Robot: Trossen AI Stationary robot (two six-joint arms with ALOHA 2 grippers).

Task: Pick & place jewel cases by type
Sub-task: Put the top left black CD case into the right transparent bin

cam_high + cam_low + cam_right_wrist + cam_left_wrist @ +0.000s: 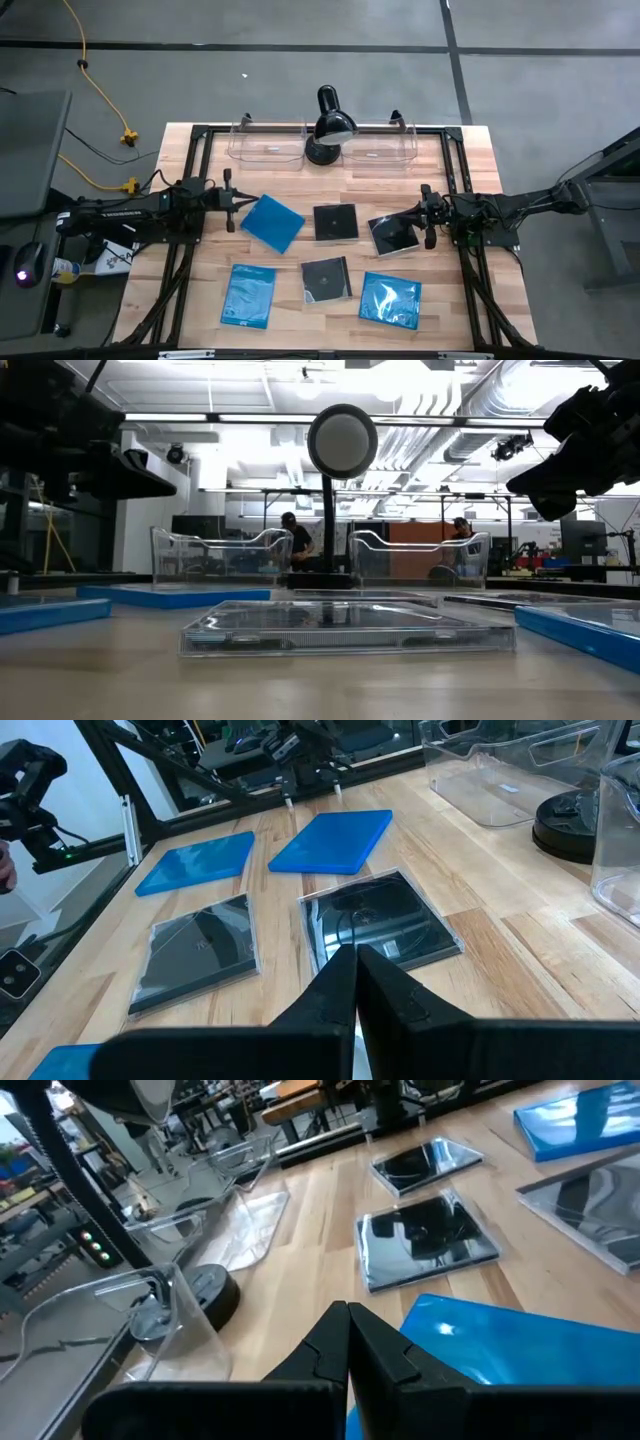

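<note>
Six jewel cases are being shown lying flat on the wooden table (480, 150). Three are blue: one tilted blue case (272, 222) just beside the left gripper (232, 200), one at the front left (249, 296), and one at the front right (390, 299). Three are dark with glossy fronts: one at the table's centre (335, 222), one in front of it (327, 279), and one just beside the right gripper (425, 215), lying at an angle (393, 235).

The left gripper is being held at the left side of the table, its fingers (385, 1355) pressed together with nothing between them. The right gripper is being held at the right side, its fingers (395, 985) likewise pressed together and empty.

Two clear plastic bins (268, 148) (380, 148) are being shown at the far edge, with a black desk lamp (330, 125) standing between them.
</note>
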